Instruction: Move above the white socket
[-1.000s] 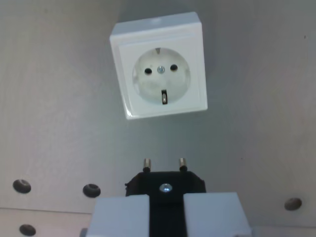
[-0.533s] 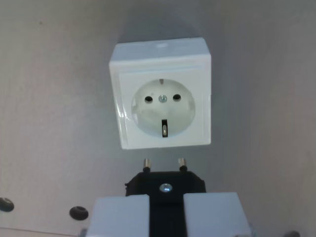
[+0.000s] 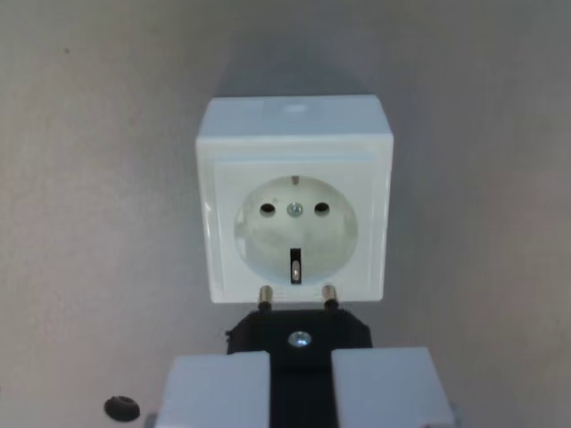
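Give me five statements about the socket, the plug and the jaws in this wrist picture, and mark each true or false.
1. The white socket sits on a plain grey surface. True.
2. The gripper holds nothing. False: its jaws are shut on a black plug.
3. The plug's two metal pins point toward the socket. True.
4. The pins are already pushed into the socket's two holes. False: their tips show at the socket's lower edge, short of the holes.
5. The socket lies at the wrist view's far right edge. False: it is near the middle, in line with the plug.
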Tool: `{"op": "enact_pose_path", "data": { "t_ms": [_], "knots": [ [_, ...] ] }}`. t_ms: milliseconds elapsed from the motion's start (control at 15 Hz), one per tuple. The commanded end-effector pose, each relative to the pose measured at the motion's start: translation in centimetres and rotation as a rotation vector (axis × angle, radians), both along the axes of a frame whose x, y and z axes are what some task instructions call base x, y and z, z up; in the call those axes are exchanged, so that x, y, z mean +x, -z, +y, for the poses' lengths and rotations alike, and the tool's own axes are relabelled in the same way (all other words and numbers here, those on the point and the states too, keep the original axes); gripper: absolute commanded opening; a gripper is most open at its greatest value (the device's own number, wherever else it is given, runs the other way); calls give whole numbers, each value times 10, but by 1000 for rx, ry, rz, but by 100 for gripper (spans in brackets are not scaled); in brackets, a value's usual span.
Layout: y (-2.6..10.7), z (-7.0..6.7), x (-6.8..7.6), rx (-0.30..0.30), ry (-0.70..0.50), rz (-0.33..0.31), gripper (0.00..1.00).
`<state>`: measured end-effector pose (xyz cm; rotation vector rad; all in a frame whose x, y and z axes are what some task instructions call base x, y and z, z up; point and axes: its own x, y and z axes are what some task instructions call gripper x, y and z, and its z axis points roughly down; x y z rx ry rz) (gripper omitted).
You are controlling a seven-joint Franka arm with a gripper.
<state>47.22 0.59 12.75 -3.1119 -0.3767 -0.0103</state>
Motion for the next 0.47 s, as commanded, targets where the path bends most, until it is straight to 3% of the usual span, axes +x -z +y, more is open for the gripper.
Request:
{"op": "enact_pose_path", "data": {
  "t_ms": [67,467],
  "knots": [
    [10,0,11,-29,-72,0,0],
    [16,0,14,-31,-62,1,0]
  ]
}}
